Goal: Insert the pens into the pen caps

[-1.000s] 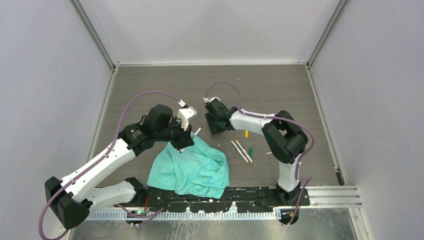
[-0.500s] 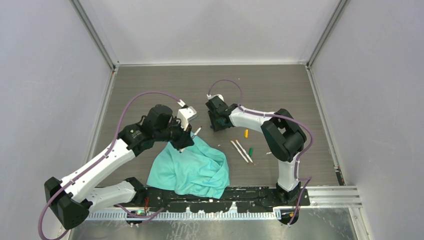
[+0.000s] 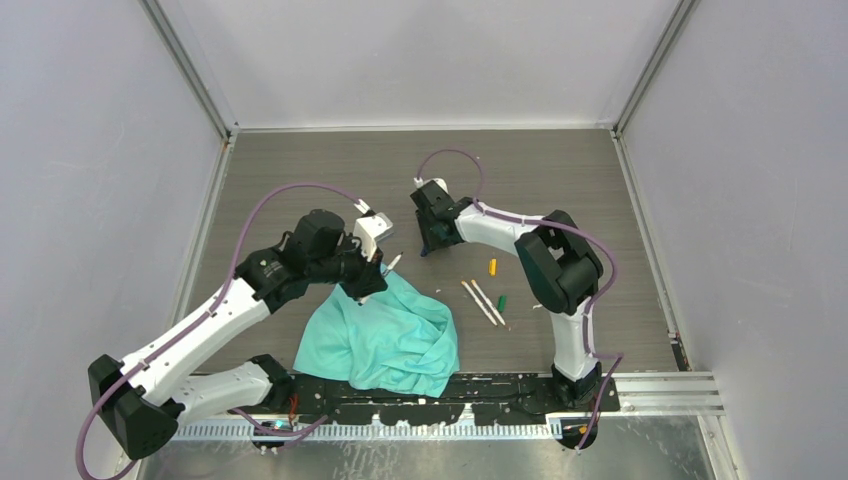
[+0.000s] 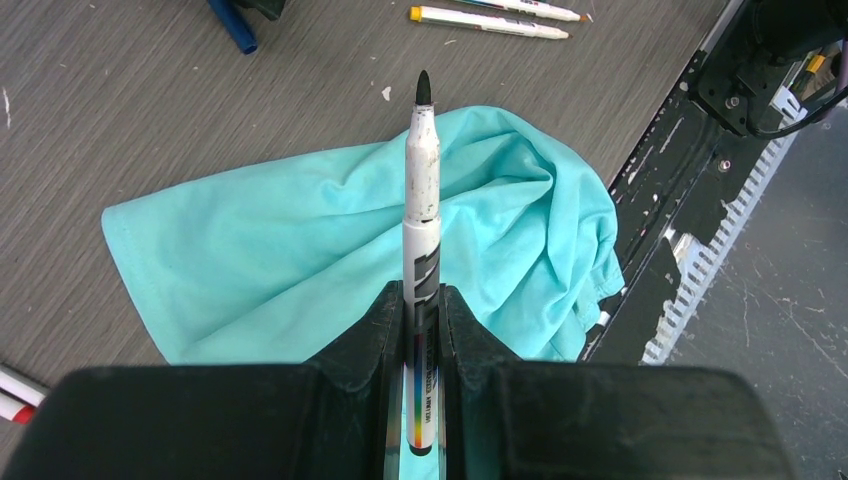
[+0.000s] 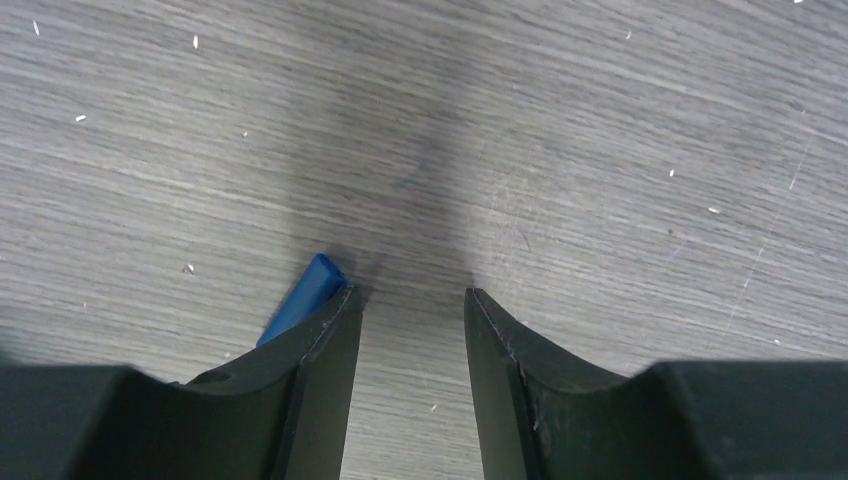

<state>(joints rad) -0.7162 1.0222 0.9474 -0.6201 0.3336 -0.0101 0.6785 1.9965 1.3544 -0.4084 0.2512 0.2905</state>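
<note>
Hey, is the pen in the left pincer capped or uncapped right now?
Uncapped. The pen gripped by the left pincer sticks out with its dark tip bare; no cap sits on it.

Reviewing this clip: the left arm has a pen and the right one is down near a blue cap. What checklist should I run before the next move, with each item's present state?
1. Left gripper shut on the white-barrelled marker pen: ok.
2. Pen's dark tip bare and pointing away from the fingers: ok.
3. Right gripper open, low over the table: ok.
4. Stubby blue plastic cap between the right jaws: not ok; it lies outside the gap, beside one finger.
5. Cap's open end turned towards the pen: cannot tell.
6. Cap colour matches the pen's ink: cannot tell; the tip only looks dark.
</note>
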